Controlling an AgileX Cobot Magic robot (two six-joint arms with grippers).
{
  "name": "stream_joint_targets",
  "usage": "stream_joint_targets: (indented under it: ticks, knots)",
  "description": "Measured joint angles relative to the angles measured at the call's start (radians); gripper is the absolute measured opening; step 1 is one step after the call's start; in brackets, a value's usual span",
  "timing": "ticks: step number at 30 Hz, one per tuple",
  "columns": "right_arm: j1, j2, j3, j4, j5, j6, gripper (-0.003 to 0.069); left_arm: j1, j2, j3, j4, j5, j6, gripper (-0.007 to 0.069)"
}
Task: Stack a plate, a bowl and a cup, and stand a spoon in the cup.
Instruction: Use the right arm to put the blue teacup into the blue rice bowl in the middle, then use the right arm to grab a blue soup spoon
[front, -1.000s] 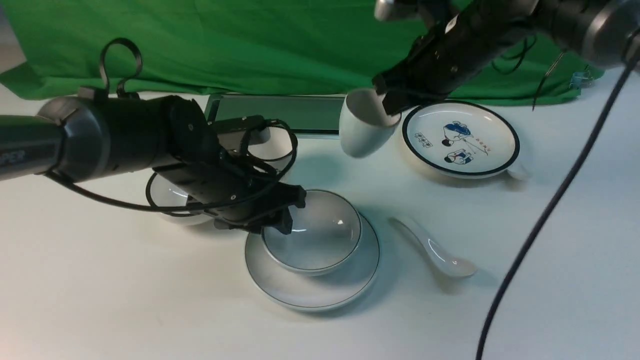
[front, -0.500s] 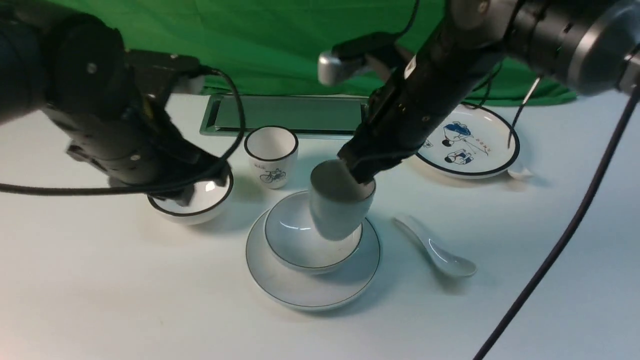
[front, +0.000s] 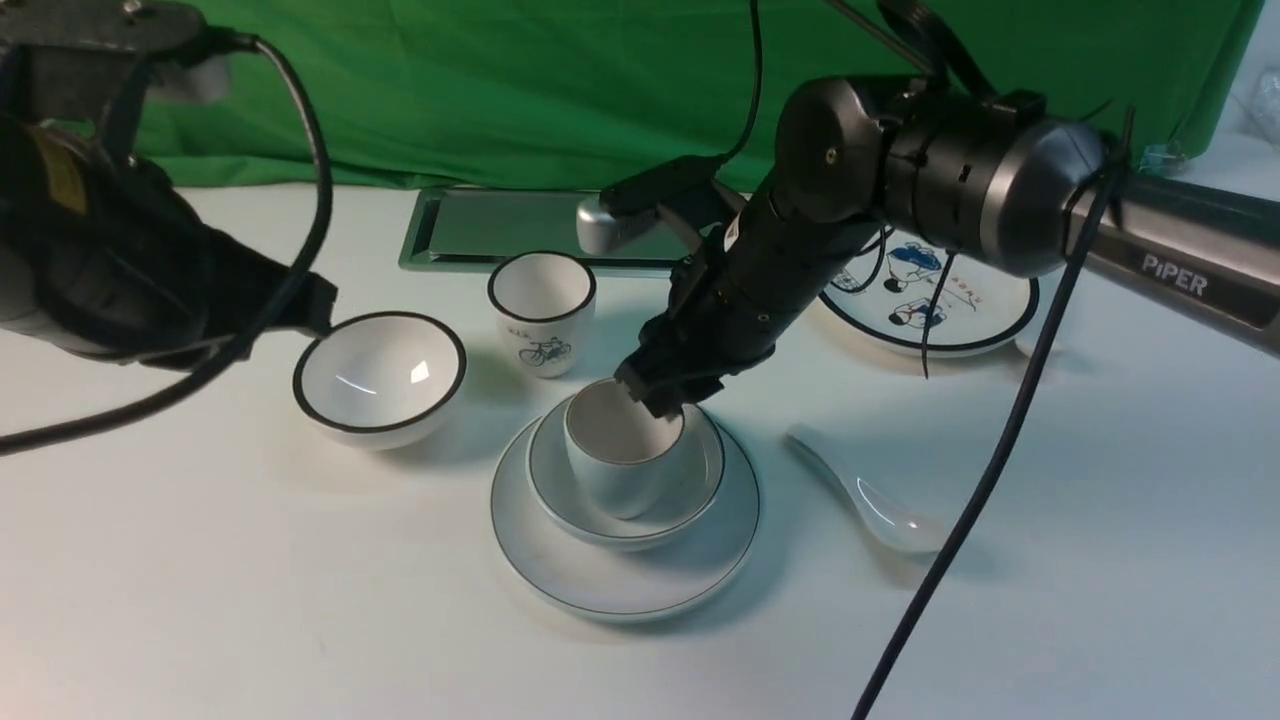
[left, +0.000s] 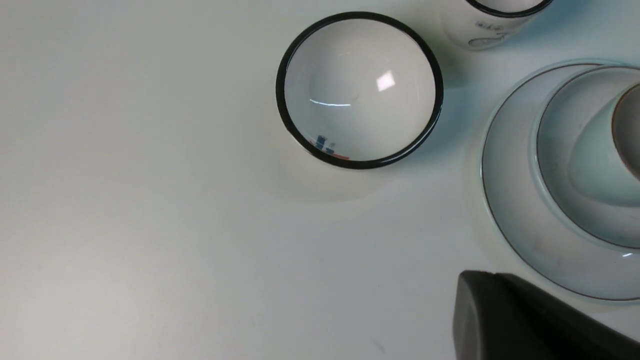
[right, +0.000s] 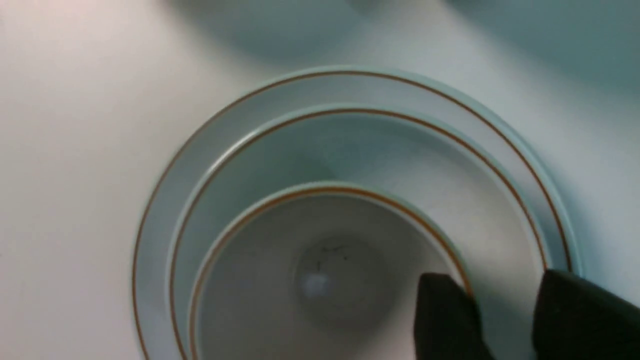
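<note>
Front view, from the left: my left claw was pressed together with nothing in it, up beside the black-rimmed bowl, which had no part in the job. Next came the bicycle cup, also a bystander.

Then came my stack, 3 pieces high: the plate lay on the table, the bowl sat on it, and the cup stood inside the bowl, mouth up. My right claw was at the cup's rim, its 2 fingers spread, 1 inside the wall and 1 outside, with a gap showing in the right wrist view; I judged that I was letting go.

Farther right, the spoon lay on the table, well apart from both claws. By my reckoning 3 of the 4 pieces were in place, and 1 job was left: to lift the spoon and stand it in the cup.
</note>
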Motion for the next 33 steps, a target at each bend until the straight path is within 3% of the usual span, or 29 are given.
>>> stream_joint_targets:
  ticks: [1,3,8,13,14,19,25,28,31,33]
  knots:
    - [0.0,-0.013,-0.004,-0.014,0.029,0.001,0.0395,0.0,0.0,0.0,0.0,0.0,0.0,0.0004]
    - [-0.002,-0.044,-0.026,-0.068,0.082,0.016,0.0447,0.0,0.0,0.0,0.0,0.0,-0.004,0.0004]
    - [-0.054,-0.143,-0.057,-0.229,0.181,0.084,0.043,0.0,0.0,0.001,0.001,-0.001,-0.005,0.0004]
    - [-0.143,-0.137,-0.011,-0.235,0.246,0.091,0.0448,0.0,0.0,0.001,0.0,-0.001,-0.006,0.0004]
    - [-0.159,-0.098,0.025,-0.235,0.234,0.091,0.0489,0.0,0.0,0.001,-0.001,-0.001,-0.007,0.0004]
    - [-0.148,0.012,0.052,-0.226,0.201,0.091,0.0544,0.0,0.0,0.001,-0.002,-0.006,-0.007,0.0004]
    - [-0.124,0.101,0.053,-0.221,0.134,0.086,0.0545,0.0,0.0,0.001,-0.007,-0.007,-0.007,0.0004]
    - [-0.121,0.11,0.053,-0.225,0.115,0.097,0.0483,0.0,0.0,0.001,-0.009,-0.007,-0.007,0.0004]
    - [-0.121,0.11,0.034,-0.235,0.126,0.107,0.0188,0.0,0.0,0.001,-0.039,-0.021,-0.007,0.0004]
    - [-0.122,0.095,0.002,-0.238,0.144,0.123,0.0168,0.0,0.0,0.001,-0.057,-0.039,-0.007,0.0004]
